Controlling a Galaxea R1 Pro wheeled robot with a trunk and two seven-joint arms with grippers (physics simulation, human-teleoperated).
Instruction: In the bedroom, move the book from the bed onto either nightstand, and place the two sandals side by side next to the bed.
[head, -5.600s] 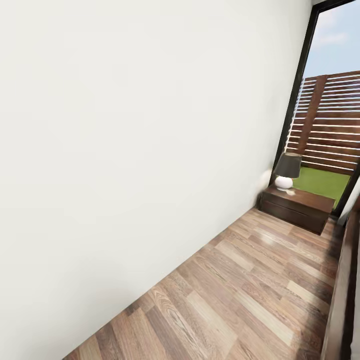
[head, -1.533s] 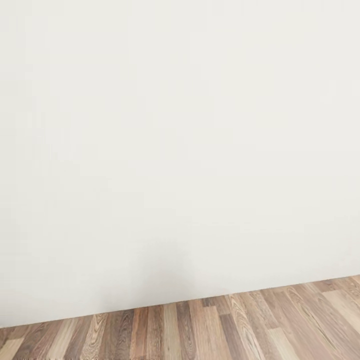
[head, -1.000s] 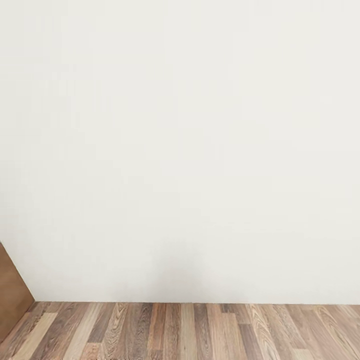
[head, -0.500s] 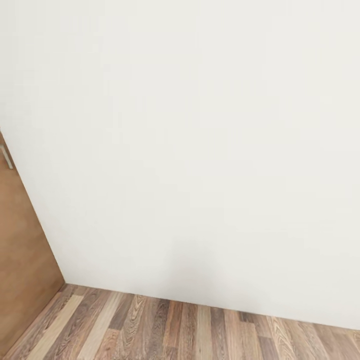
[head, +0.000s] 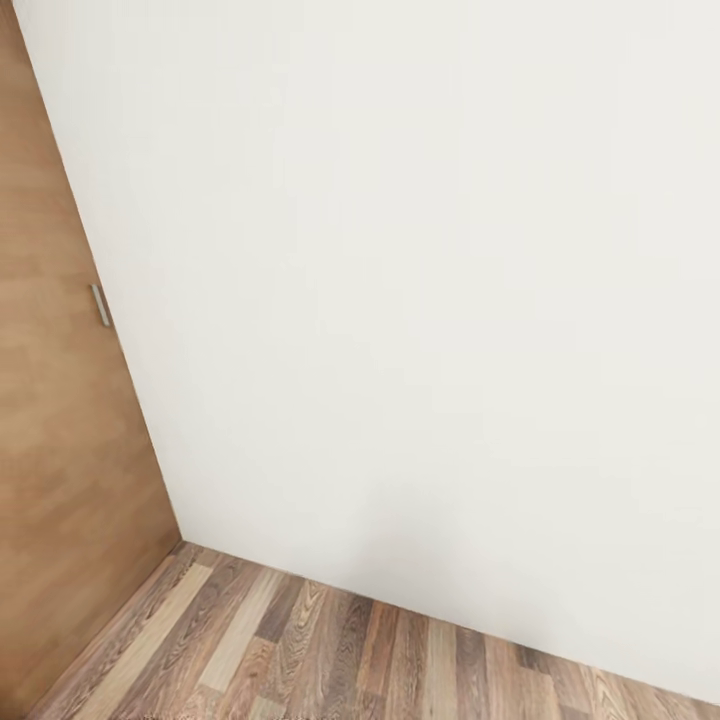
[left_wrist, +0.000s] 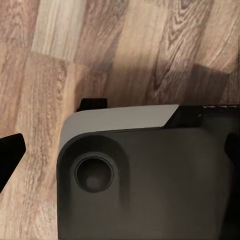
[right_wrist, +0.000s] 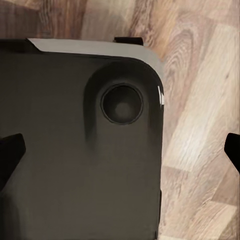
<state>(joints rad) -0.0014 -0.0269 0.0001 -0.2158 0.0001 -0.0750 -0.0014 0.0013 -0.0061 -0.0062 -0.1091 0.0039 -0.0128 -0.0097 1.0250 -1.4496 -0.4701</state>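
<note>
White wall (head: 420, 300) and a brown door (head: 50, 450) face us — book, bed and sandals unseen. Both grippers' fingertips spread wide, holding nothing. We risk bumping this corner.

A wall (head: 420, 300) is faced by the head view, with a door (head: 50, 450) meeting it at the left in a corner. The floor (head: 330, 660) lies below both. In each wrist view, the robot's base (left_wrist: 150, 175) is seen above the floor.
</note>
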